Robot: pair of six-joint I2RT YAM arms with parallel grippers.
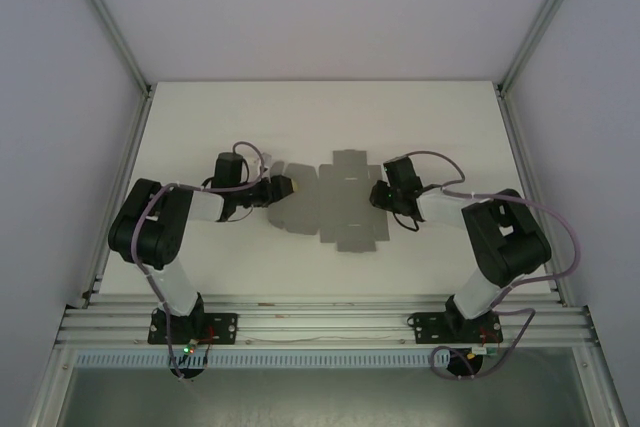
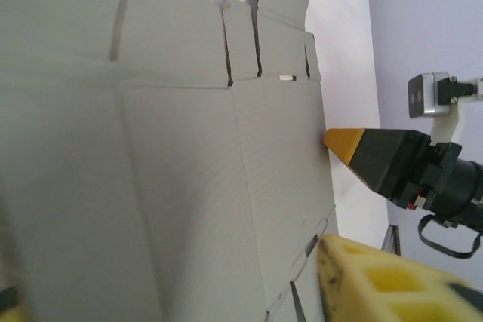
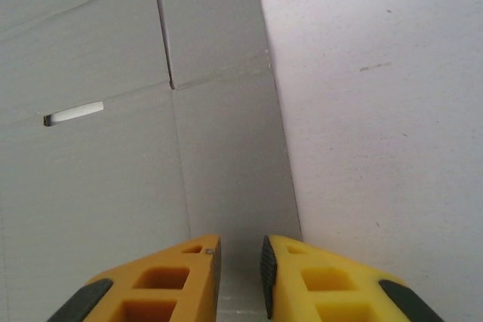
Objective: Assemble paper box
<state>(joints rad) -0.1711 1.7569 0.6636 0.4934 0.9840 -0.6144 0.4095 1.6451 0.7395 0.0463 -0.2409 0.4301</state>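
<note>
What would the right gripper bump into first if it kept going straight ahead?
Probably the paper box: the flat grey sheet lies directly ahead of the right gripper, whose tips sit at its edge. Height above it is unclear.

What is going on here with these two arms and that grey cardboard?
A robot is assembling a box, which for now is a flat grey die-cut sheet lying on the white table. The left tool is at its left edge with the jaws apart. The right tool is over its right edge with the jaws nearly together. Nothing looks formed into a box shape yet.
</note>
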